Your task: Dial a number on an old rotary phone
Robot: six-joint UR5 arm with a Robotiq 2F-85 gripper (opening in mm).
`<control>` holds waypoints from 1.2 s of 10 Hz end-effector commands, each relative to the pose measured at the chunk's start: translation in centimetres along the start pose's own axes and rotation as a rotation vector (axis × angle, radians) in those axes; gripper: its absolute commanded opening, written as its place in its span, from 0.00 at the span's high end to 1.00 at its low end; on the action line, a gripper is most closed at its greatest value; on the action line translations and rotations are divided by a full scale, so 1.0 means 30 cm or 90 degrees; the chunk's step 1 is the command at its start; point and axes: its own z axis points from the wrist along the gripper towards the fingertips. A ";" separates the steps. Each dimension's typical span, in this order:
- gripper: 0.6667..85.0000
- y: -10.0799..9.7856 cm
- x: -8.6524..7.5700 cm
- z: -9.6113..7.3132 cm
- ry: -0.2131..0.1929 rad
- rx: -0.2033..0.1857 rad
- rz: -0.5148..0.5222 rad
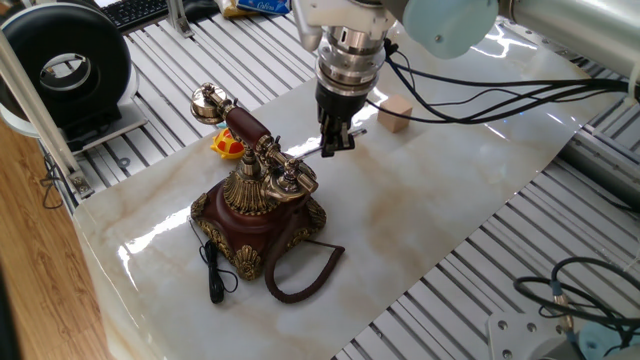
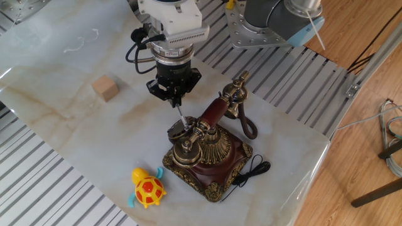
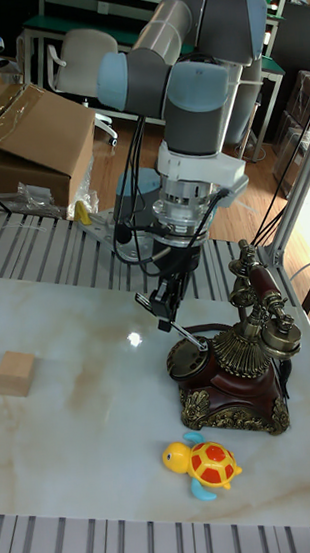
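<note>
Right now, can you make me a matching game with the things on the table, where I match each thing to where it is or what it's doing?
Things:
1. stylus
2. handset
3. toy turtle
4. wooden block

Places or states:
A. lying across the brass cradle on top of the old rotary phone
B. alone on the marble, away from the phone
C. pinched in the gripper jaws, tip down at the dial
D. on the marble close to the phone's base

Right pairs: 1-C, 2-A, 3-D, 4-B
</note>
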 end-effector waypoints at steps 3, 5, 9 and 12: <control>0.99 -0.031 0.002 0.022 -0.006 0.003 -0.010; 0.99 -0.043 0.008 0.029 -0.005 0.001 -0.013; 0.99 -0.062 0.004 0.038 0.004 -0.001 -0.017; 0.99 -0.066 0.000 0.045 -0.003 -0.009 -0.015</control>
